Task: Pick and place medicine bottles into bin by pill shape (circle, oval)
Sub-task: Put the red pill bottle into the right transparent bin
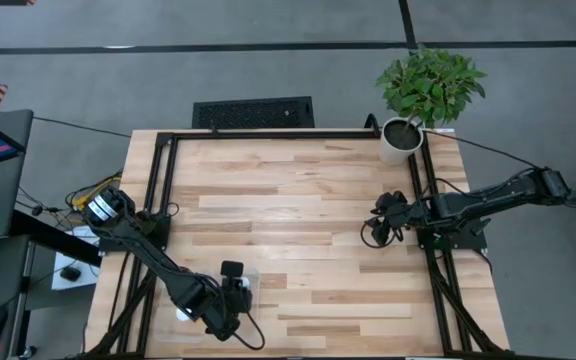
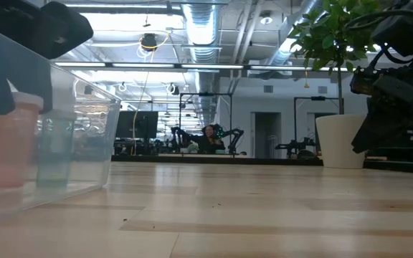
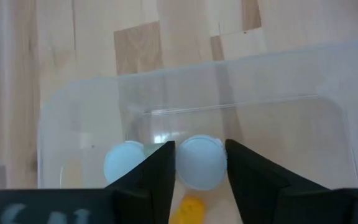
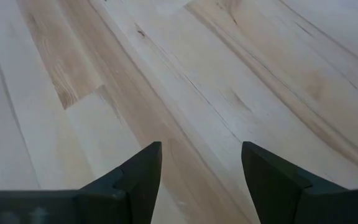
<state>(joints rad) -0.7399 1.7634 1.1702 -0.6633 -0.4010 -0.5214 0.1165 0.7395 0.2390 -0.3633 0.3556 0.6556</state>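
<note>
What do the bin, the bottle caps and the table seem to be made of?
Bin: probably clear, glossy plastic; the wood grain shows through its walls, and its rim catches light.
Caps: probably white matte plastic; smooth, opaque, round, without shine.
Table: wood, apparently butcher-block planks in pale and darker tones; grain and joints show, with a light satin finish.

Your worktop (image 1: 308, 200) is pale wood planking, smooth with a soft satin sheen that mirrors the ceiling lights in the low view. The bin (image 3: 278, 81) you see from the left wrist is clear, glossy plastic. Inside it, the bottle caps (image 3: 201, 162) look matt white plastic. Your right gripper (image 4: 201, 180) has dark, matt fingers. The plant pot (image 1: 401, 142) looks smooth and white.
</note>
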